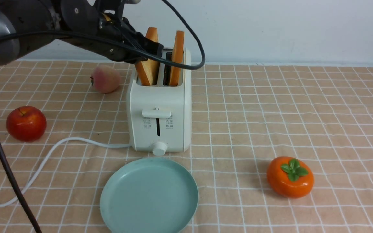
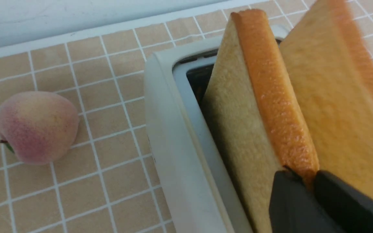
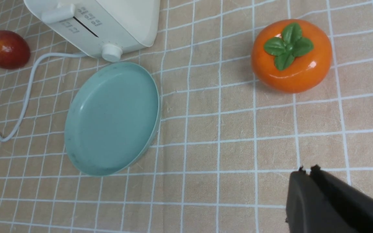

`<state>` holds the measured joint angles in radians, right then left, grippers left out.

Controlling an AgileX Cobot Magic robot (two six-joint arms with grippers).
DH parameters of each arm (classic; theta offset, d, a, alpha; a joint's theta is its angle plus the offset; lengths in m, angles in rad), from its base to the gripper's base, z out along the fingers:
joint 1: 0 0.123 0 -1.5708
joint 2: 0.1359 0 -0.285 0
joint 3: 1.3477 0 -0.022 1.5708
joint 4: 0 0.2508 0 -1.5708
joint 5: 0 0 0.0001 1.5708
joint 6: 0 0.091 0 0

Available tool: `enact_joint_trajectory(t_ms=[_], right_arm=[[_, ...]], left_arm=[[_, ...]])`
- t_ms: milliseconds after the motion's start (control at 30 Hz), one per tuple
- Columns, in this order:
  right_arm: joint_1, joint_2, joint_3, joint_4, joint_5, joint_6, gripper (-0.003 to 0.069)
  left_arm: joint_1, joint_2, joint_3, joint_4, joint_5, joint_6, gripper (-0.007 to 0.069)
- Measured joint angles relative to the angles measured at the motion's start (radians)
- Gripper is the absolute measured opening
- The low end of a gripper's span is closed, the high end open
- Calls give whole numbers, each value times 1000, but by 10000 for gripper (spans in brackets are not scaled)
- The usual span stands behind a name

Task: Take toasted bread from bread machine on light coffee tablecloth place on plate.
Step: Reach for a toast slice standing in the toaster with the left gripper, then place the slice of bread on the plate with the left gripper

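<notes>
The cream-white bread machine (image 1: pixel 159 110) stands on the light coffee tablecloth (image 1: pixel 270 106). Two slices of toasted bread stand in its slots. The left slice (image 1: pixel 148 69) leans, and my left gripper (image 1: pixel 154 48) is shut on its upper crust edge. In the left wrist view the black fingers (image 2: pixel 290 200) pinch that slice's orange crust (image 2: pixel 270 97), with the other slice (image 2: pixel 335 106) behind. The right slice (image 1: pixel 176 58) stands upright. The teal-green plate (image 1: pixel 149 196) lies in front of the bread machine, also in the right wrist view (image 3: pixel 112 118). My right gripper (image 3: pixel 306 170) is shut and empty, low at the right.
A red apple (image 1: pixel 26 123) sits at the left and a peach (image 1: pixel 105 78) behind it, left of the bread machine. An orange persimmon (image 1: pixel 290 176) sits at the right front. The white cord (image 1: pixel 44 161) curves left from the bread machine.
</notes>
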<state>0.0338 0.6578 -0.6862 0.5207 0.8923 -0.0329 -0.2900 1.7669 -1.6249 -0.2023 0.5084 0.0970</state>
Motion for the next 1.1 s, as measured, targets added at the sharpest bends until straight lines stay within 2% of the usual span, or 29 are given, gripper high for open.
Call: enact_joint_trajectory(t_ms=[167,400,533,633,700,733,800,900,933,1100], right_arm=[[0,0,1,0,0,0,22],[0,0,1,0,1,0,23],[0,0,1,0,9,0,28],[0,0,1,0,12,0,34],[0,0,1,-1,12,0,35],[0,0,1,-1,12,0,36],[0,0,1,-1,12,0,37],[0,0,1,-1,12,0,38],[0,0,1,-1,12,0,38],[0,0,1,-1,6,0,43]], left_arm=[[0,-149,-7,1,49,-11,49],[0,-389,-2,0,284,-97,49],[0,-482,89,-33,334,-97,49],[0,-563,286,-91,318,-97,49],[0,-601,444,-154,278,-97,49],[0,-602,458,-161,278,-97,49],[0,-609,621,-258,240,-71,49],[0,-583,778,-417,152,52,49],[0,-578,794,-441,139,60,49],[0,-487,883,-760,21,267,49]])
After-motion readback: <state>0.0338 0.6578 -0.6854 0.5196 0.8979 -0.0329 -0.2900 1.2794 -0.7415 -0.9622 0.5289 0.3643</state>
